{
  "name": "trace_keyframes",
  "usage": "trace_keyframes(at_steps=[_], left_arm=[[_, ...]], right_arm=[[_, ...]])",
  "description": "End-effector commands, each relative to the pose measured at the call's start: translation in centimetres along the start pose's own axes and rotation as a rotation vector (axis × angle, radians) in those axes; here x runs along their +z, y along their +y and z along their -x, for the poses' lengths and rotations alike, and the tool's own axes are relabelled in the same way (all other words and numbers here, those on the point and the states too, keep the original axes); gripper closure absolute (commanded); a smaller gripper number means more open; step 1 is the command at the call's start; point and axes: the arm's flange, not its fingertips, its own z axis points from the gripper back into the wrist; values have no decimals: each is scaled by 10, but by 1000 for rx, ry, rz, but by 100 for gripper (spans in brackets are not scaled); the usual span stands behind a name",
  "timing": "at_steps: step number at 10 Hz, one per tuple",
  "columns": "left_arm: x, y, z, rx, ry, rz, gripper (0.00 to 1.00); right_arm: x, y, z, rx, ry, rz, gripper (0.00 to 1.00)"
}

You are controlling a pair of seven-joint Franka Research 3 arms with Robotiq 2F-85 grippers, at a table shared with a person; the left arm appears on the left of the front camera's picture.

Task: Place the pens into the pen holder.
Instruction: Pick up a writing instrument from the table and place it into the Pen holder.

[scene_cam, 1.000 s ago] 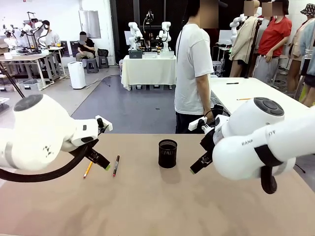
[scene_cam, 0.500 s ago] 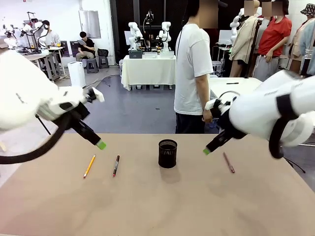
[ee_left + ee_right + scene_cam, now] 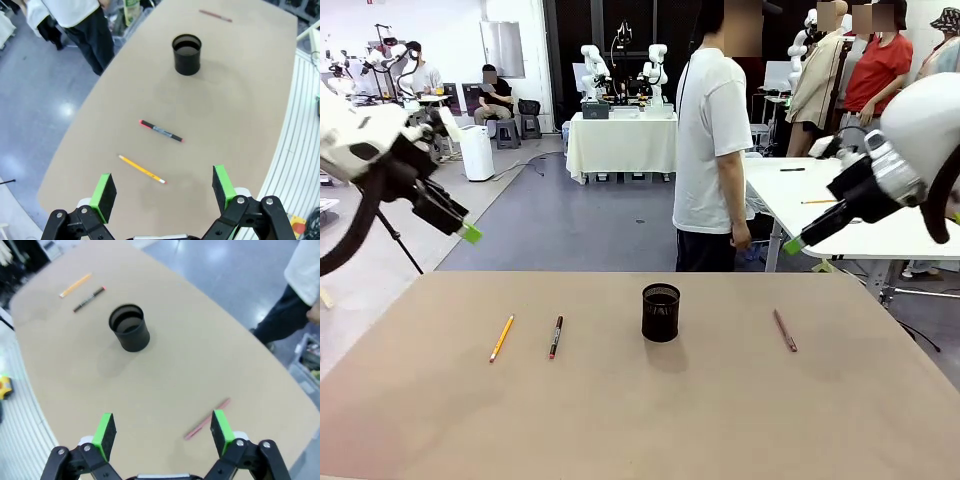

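The left gripper (image 3: 164,187) has its jaws spread wide, nothing between the green pads. In its wrist view, just above them at lower centre, a thin yellow-orange pencil (image 3: 141,169) lies flat, long axis slanting from upper left to lower right. Beyond it a dark pen with red ends (image 3: 161,131) lies almost parallel. The small black wire-mesh cylindrical pen holder (image 3: 187,54) stands upright near the top centre, mouth open.

The right gripper (image 3: 162,429) is likewise wide open and holds nothing. Just above its right-hand pad a slim reddish-brown pen (image 3: 206,419) lies flat, running from lower left to upper right.

In the front view both grippers hang at the upper edges, well above the tan tabletop (image 3: 640,420). All three pens lie outside the holder.
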Motion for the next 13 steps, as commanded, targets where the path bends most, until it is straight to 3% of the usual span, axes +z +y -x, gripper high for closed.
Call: trace_keyframes(at_steps=[1,6,9,13], left_arm=[[14,16,16,-49,-56,-20,0],[48,44,31,-34,-110,-58,0],[54,59,32,17,-118,-81,0],[69,75,20,45,-116,-104,0]], right_arm=[[26,-44,-6,-33,-32,-95,0],[116,-69,-22,-16,-64,43,0],[142,-56,-14,85,-103,84,0],[150,-42,-10,94,-95,114,0]])
